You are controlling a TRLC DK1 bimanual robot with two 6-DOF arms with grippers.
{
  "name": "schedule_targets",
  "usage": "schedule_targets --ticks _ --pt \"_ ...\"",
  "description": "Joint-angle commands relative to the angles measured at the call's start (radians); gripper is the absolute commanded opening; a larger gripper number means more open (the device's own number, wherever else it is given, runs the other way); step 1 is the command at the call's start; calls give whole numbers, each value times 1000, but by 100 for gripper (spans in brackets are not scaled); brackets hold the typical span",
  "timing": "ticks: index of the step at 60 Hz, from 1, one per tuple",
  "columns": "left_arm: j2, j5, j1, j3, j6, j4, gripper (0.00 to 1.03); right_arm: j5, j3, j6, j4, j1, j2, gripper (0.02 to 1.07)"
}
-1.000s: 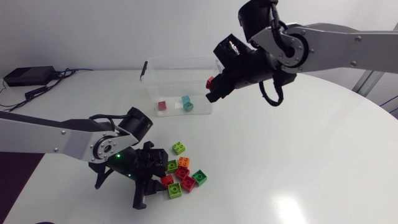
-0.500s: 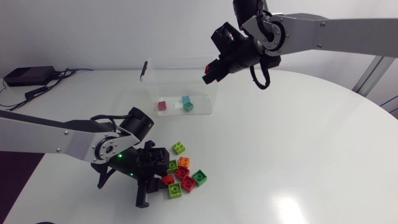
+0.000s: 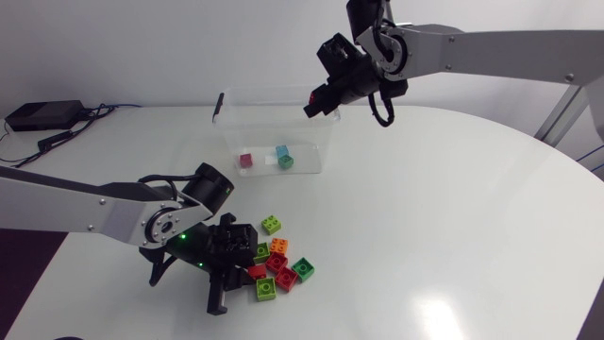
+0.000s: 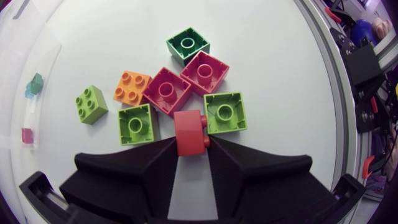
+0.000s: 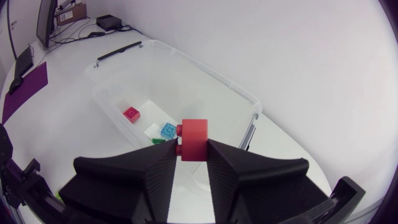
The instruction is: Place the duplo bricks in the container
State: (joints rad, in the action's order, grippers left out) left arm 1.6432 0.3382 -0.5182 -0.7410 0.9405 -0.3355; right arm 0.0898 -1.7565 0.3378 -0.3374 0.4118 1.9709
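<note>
My left gripper (image 4: 190, 142) is shut on a small red brick (image 4: 189, 132) at the near edge of a pile of duplo bricks, low over the table (image 3: 247, 268). Ahead of it lie two green bricks (image 4: 224, 113), two crimson ones (image 4: 166, 91), an orange one (image 4: 132, 87) and more green ones. My right gripper (image 5: 193, 151) is shut on a red brick (image 5: 193, 140) and hangs over the far right corner of the clear container (image 3: 269, 92). Inside the container (image 5: 205, 74) lie a pink-red brick, a blue brick and a green brick (image 3: 283, 157).
A black box with cables (image 3: 42, 115) sits at the table's far left. White tabletop (image 3: 453, 227) stretches to the right of the pile and the container.
My left gripper has shut on the red brick at the pile's edge. My right arm has carried its red brick left and farther back, over the container's rim.
</note>
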Motion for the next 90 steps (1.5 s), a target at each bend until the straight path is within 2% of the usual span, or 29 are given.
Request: schedule_targets --ticks 1,15,18,20,21,23,39,41,48,60,73,82,90 --pt "23 15 1 29 -23 3 29 5 -43 9 11 -11 43 33" --pt "10 16 6 42 -28 3 29 5 -139 9 20 -27 146 36" --pt "10 19 9 43 -28 3 29 5 -153 9 20 -28 161 53" --pt "10 22 9 45 -29 3 29 5 -158 7 20 -28 169 82" --pt "10 22 9 45 -32 3 29 5 -156 6 20 -28 167 92" --pt "10 22 9 45 -35 4 29 5 -152 4 18 -28 164 104" --pt "6 24 -19 40 -71 41 29 4 42 3 72 -34 -14 103" --pt "7 24 -23 43 -72 50 26 4 77 3 77 -34 -46 103" --pt "0 24 -32 51 -69 70 23 4 210 1 100 -30 -165 103" --pt "-152 24 -2 57 -71 35 23 4 439 -2 103 15 -348 103" --pt "-260 25 96 -95 -23 -128 23 4 672 -8 117 88 -457 103" --pt "-240 30 155 -267 -31 -140 23 4 785 -16 113 136 -512 103" --pt "-160 36 190 -428 -72 -111 24 5 848 -19 106 165 -537 103"
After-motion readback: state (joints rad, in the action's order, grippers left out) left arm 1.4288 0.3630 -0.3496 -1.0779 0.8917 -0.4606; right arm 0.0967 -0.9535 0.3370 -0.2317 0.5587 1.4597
